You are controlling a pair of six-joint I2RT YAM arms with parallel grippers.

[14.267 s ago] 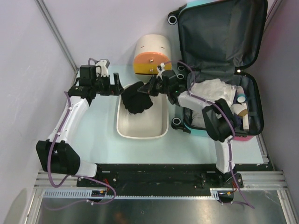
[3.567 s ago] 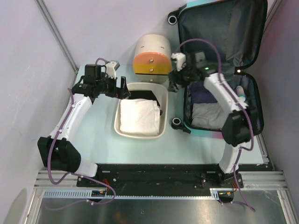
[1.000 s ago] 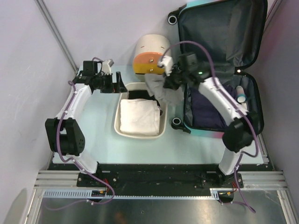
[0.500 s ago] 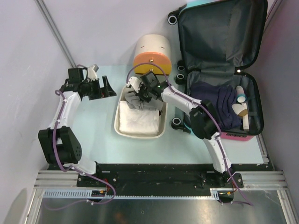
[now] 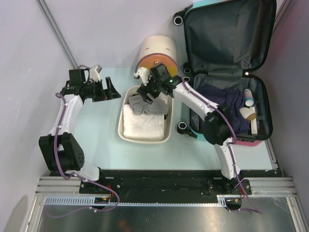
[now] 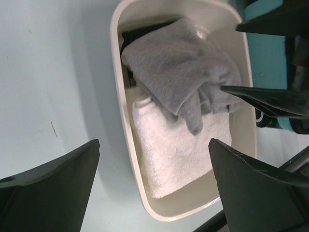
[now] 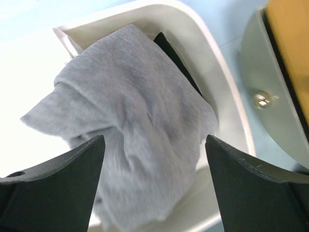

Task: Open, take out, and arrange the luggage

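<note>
Over the tub (image 5: 145, 141) at centre frame, your right fingers (image 7: 53, 183) hang open above the grey cloth (image 7: 135, 140); your left fingers (image 6: 48, 188) gape too. Upper right, the suitcase (image 5: 227, 34) lies open. Withdraw low and you could snag the cloth.

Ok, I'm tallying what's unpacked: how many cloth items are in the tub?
3: grey cloth on top, white towel partly under it, black garment at the far end of the tub. More may be hidden.

Two white-shelled arms (image 5: 66, 112), black joints (image 5: 63, 151), looping purple cables (image 5: 115, 197), black wedge-shaped tool fingers (image 6: 48, 193)
</note>
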